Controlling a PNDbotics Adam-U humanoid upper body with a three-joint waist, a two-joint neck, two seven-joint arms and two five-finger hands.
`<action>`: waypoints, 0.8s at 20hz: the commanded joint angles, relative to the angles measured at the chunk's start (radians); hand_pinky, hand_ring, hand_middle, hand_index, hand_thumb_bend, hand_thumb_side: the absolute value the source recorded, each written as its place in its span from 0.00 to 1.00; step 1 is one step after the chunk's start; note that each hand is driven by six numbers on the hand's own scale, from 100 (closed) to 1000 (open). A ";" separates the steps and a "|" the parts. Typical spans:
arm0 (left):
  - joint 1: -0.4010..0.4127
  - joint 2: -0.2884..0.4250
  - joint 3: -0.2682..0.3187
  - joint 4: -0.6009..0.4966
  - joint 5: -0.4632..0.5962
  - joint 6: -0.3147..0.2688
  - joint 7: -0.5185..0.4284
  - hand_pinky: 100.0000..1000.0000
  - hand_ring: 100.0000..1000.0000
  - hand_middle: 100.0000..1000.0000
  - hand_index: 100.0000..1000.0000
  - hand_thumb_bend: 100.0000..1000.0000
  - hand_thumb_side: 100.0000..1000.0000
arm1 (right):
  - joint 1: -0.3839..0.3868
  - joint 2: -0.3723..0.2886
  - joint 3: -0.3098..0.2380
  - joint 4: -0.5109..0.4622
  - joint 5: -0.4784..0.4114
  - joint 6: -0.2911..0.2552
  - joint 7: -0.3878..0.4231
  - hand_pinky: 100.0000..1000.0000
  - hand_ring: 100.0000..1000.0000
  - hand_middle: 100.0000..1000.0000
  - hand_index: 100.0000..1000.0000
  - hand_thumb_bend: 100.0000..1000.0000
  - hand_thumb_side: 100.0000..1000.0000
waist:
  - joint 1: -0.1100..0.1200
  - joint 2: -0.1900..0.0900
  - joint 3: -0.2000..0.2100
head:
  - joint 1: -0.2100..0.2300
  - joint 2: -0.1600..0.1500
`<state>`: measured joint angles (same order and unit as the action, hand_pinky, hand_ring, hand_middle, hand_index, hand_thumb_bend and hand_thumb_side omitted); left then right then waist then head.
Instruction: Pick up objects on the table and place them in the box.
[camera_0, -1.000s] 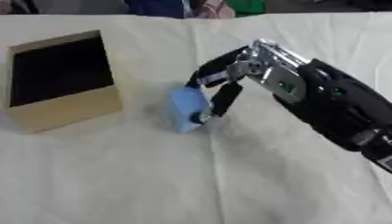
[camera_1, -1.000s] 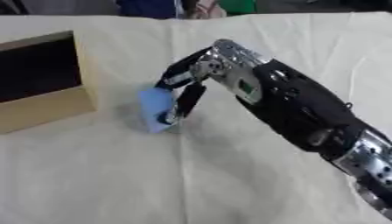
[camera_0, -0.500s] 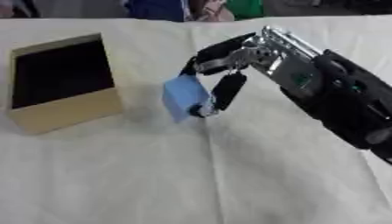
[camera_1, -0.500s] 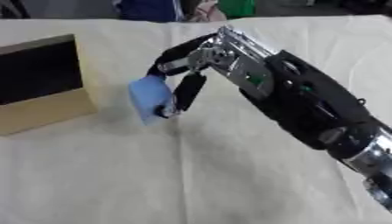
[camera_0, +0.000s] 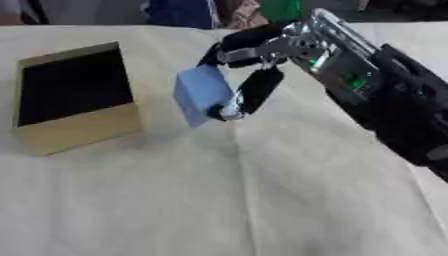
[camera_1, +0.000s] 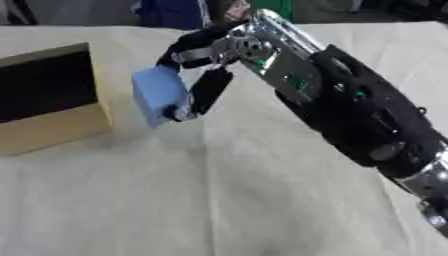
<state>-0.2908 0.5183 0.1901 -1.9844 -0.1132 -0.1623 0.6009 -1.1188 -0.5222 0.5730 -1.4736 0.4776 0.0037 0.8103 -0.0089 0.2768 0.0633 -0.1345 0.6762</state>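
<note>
A light blue block hangs above the white cloth, pinched between the thumb and fingers of my right hand. The arm comes in from the right side. An open tan cardboard box with a dark inside stands at the left, its near wall facing me. The block is to the right of the box, a short gap apart from its right wall. My left hand shows in no view.
A white cloth covers the table, with a crease running down the middle. Dark and coloured shapes line the far edge. Bare cloth lies in front of the box and below the arm.
My right hand has lifted the blue block off the cloth and carried it up and slightly left, nearer the box. The box has not moved.
</note>
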 joint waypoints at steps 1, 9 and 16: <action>-0.015 0.017 0.008 -0.016 0.006 -0.004 -0.001 0.68 0.86 0.61 0.76 0.00 0.98 | -0.038 0.020 -0.031 -0.019 0.015 0.012 -0.017 0.90 0.89 0.76 0.90 0.00 0.53 | 0.004 -0.024 0.004 | -0.002 -0.006; -0.026 0.015 -0.001 -0.016 0.013 -0.006 -0.011 0.68 0.86 0.61 0.77 0.00 0.98 | -0.104 0.188 -0.078 0.092 0.103 0.018 -0.078 0.91 0.89 0.76 0.89 0.00 0.56 | 0.011 -0.034 0.018 | -0.029 -0.010; -0.037 0.010 -0.007 -0.016 0.020 -0.009 -0.018 0.68 0.86 0.61 0.77 0.00 0.98 | -0.148 0.348 -0.159 0.276 0.200 0.006 -0.158 0.90 0.88 0.75 0.90 0.00 0.55 | 0.015 -0.039 0.038 | -0.057 -0.023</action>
<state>-0.3158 0.5120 0.1819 -1.9844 -0.0987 -0.1699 0.5874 -1.2385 -0.1937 0.4412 -1.2204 0.6569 0.0112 0.6699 -0.0018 0.2587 0.1000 -0.1848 0.6661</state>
